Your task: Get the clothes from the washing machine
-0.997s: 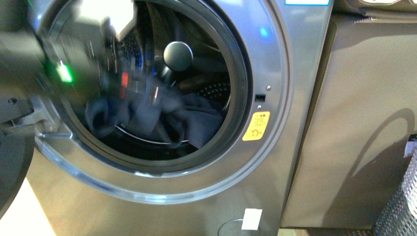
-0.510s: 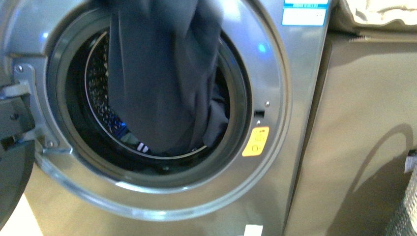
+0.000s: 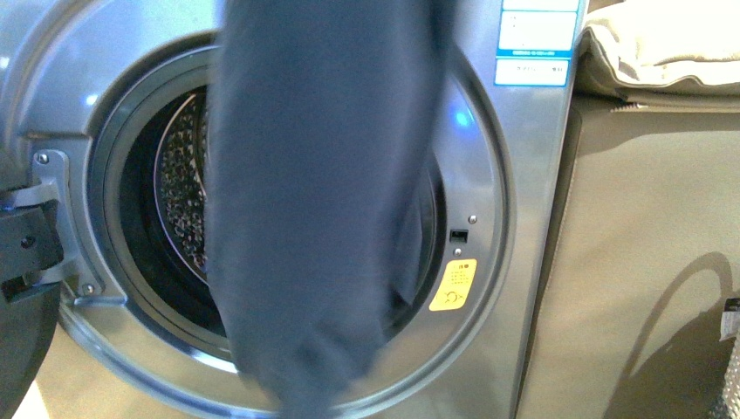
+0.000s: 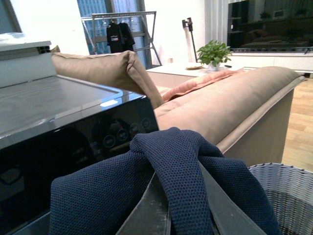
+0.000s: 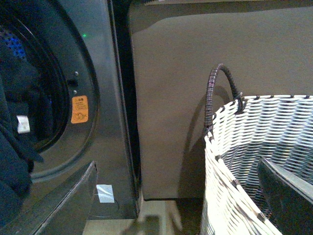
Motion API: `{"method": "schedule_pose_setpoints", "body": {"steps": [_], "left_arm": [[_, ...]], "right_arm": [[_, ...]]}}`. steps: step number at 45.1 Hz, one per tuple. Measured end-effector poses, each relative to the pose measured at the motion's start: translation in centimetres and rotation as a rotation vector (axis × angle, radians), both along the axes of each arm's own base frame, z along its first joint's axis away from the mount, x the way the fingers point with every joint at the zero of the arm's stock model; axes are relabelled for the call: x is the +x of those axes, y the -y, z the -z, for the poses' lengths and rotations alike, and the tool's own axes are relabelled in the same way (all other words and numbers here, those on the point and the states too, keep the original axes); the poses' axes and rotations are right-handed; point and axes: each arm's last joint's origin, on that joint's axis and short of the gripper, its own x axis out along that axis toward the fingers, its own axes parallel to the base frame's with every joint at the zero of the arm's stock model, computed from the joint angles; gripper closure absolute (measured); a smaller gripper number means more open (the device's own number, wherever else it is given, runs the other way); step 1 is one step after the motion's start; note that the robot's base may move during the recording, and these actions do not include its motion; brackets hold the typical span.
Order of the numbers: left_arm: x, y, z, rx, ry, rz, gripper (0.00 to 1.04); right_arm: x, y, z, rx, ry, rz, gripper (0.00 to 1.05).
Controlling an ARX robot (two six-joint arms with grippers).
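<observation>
The grey washing machine (image 3: 489,175) is filling most of the front view, its round door (image 3: 26,288) swinging open at the left edge and its perforated steel drum (image 3: 179,192) showing behind the porthole ring. A beige sofa (image 3: 654,244) is standing just beside the machine on the right, its side panel touching or nearly touching the cabinet. The dark navy clothes (image 3: 323,192) are hanging in a long column in front of the drum opening, running from above the top of the picture down past the lower rim of the porthole, with part still inside the drum. A white woven basket (image 5: 254,147) with a dark handle is sitting on the floor next to the sofa, near the machine's right corner. A cream cushion (image 3: 663,52) is lying on top of the sofa. In the left wrist view the left gripper (image 4: 171,210) is pinching a bunched fold of the navy fabric, which is draping over both fingers above the machine's black top panel. The right gripper (image 5: 171,205) is hovering over the basket's rim with its fingers spread wide and gripping nothing. A blue-white label (image 3: 532,44) is sitting high on the front panel, and an orange sticker (image 3: 454,285) is sitting lower, beside the porthole ring.
</observation>
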Motion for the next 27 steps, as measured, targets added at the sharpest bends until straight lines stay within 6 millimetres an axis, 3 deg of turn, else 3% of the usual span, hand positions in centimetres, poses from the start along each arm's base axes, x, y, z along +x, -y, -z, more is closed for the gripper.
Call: {"method": "schedule_pose_setpoints", "body": {"steps": [12,27], "left_arm": [[-0.2,3.2,-2.4,0.022,-0.013,0.128,0.98],[-0.5,5.7,-3.9,-0.040,-0.139,0.468,0.98]], "right_arm": [[0.0,0.0,0.0,0.000,0.000,0.000,0.08],[0.0,0.0,0.0,0.000,0.000,0.000,0.08]]}}
